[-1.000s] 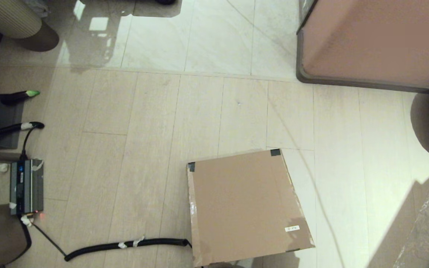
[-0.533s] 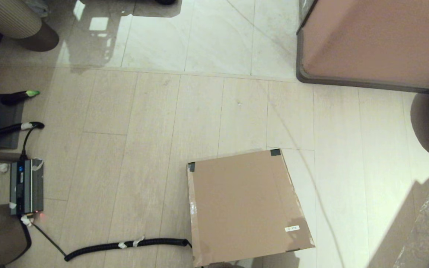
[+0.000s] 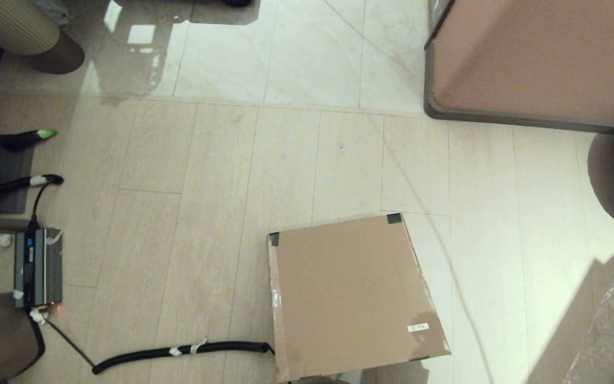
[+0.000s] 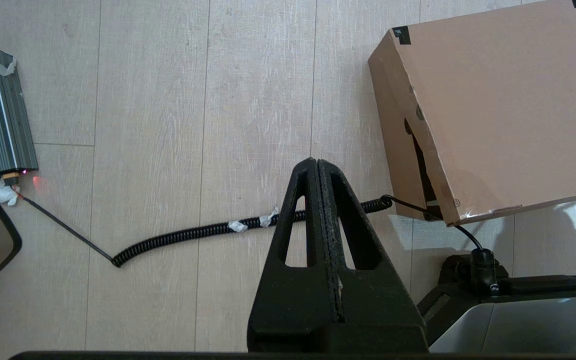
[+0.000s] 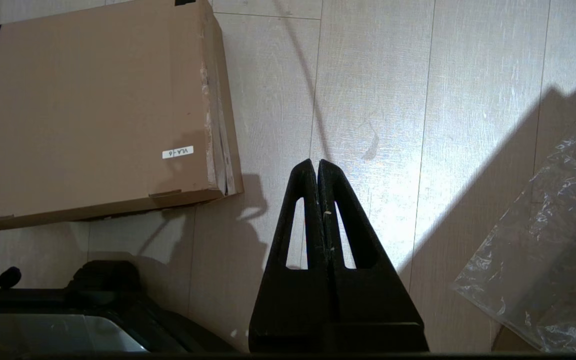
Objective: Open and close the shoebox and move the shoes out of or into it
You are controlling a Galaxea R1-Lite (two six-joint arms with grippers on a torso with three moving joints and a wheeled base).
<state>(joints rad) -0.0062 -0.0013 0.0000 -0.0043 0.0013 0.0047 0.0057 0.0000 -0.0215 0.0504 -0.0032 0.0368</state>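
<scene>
Shoebox lid down, sitting on floor near its front edge. Left gripper and right gripper both pressed closed, holding nothing, flanking box.

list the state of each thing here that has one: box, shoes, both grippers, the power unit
shoebox: lid shut, flat on the floor
shoes: not in view
left gripper: shut, empty, above bare floor beside the shoebox
right gripper: shut, empty, above bare floor on the shoebox's other side
power unit: red light on, cable plugged in
coiled cable: slack on the floor, one end reaching the shoebox
plastic bag: crumpled on the floor
</scene>
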